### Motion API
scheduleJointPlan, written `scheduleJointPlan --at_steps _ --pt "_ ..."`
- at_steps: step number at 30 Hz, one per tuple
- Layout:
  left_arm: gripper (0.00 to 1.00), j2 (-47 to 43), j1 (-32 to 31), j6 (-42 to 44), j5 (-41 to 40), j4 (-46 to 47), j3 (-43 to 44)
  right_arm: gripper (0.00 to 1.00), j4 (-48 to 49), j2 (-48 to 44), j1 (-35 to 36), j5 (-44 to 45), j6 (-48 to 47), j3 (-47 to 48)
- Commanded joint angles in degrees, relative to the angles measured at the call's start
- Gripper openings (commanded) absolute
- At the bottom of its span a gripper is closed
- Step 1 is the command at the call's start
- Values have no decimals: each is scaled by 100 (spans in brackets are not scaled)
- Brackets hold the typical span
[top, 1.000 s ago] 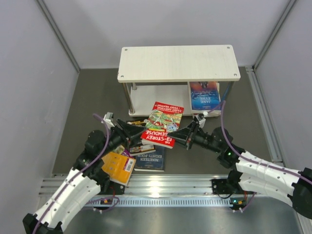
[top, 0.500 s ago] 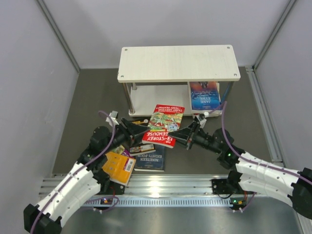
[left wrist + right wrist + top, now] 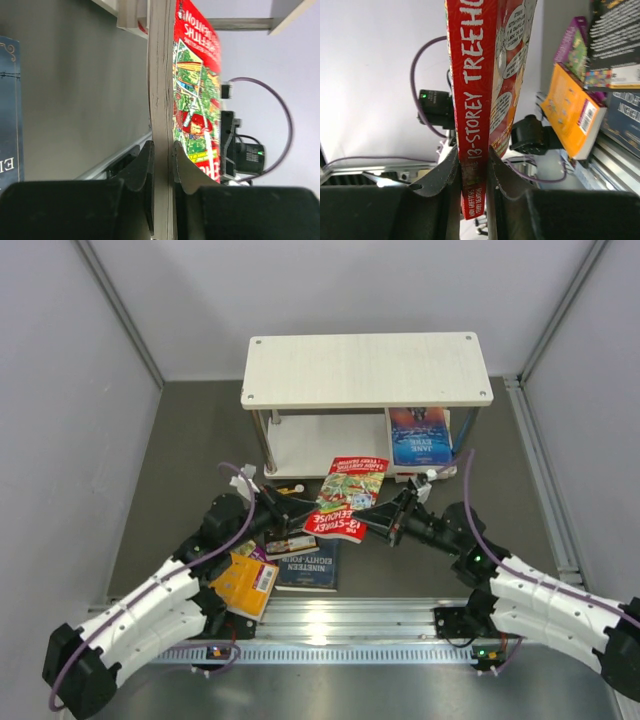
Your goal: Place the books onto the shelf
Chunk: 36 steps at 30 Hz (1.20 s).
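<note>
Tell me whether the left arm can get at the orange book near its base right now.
Probably not yet. The left gripper is shut on the red book, which the right gripper also clamps. The orange book lies partly under that arm, close to its base, an awkward reach.

I work on a desk (image 3: 190,440) covered by a dark grey, matte sheet. Pale grey walls close it in on three sides: a back wall (image 3: 340,290), a left wall (image 3: 60,460) and a right wall (image 3: 600,420). A slanting metal strip (image 3: 120,308) marks each back corner. Along my near edge runs a ribbed aluminium rail (image 3: 330,625), bright with glare in the middle, and a slotted strip (image 3: 340,652) lies just below it. A narrower metal track (image 3: 541,480) follows the foot of the right wall.
</note>
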Motion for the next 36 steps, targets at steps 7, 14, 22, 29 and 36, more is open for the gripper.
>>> scheduleJointPlan --at_steps 7,14,22,29,36 --pt "0 988 -1277 597 -1144 548 898 8 -3779 -287 -1188 -1088 -2389 1965" --pt "0 2377 -1277 1194 -1382 337 2381 10 -5177 274 -2601 -1652 -3601 2783" --pt "0 3801 -1295 1388 -1689 258 3447 17 -6293 1084 -3763 -1934 -4780 3442" --pt "0 4259 -1312 1292 -2120 178 3835 29 -6374 1602 -4230 -1907 -5001 3680" --pt "0 4399 -1339 1037 -2656 327 3782 51 -6374 1875 -4573 -1995 -4764 3742"
